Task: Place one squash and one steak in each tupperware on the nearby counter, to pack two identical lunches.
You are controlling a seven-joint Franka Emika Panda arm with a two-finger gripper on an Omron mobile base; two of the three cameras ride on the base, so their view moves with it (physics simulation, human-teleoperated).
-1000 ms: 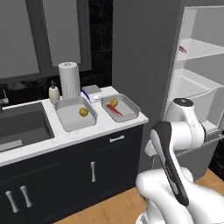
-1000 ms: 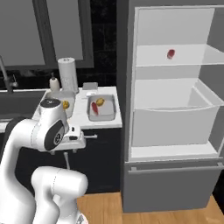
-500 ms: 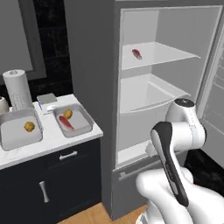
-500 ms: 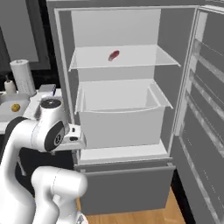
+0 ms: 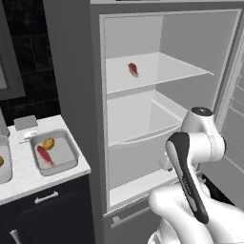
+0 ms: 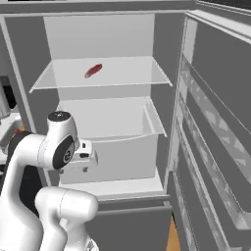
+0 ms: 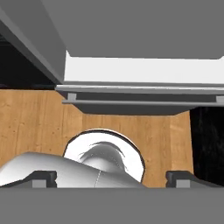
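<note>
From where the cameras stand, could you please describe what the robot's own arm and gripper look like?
The arm is glossy white with rounded, bulbous links and dark joint bands; a black strip with a thin white line runs along one link. A round dark cap tops the upper joint. The gripper ends in two small dark, blocky finger tips. No cables are visible.

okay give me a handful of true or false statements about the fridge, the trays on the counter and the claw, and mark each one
1. A steak lies on the upper shelf of the open fridge. True.
2. The tray nearest the fridge is empty. False: it holds a squash and a second steak.
3. The claw is shut on a steak. False: its fingers stand wide apart with nothing between them.
4. The fridge door is closed. False: it stands open, showing shelf and drawer.
5. The tray sits on the white counter beside the fridge. True.
</note>
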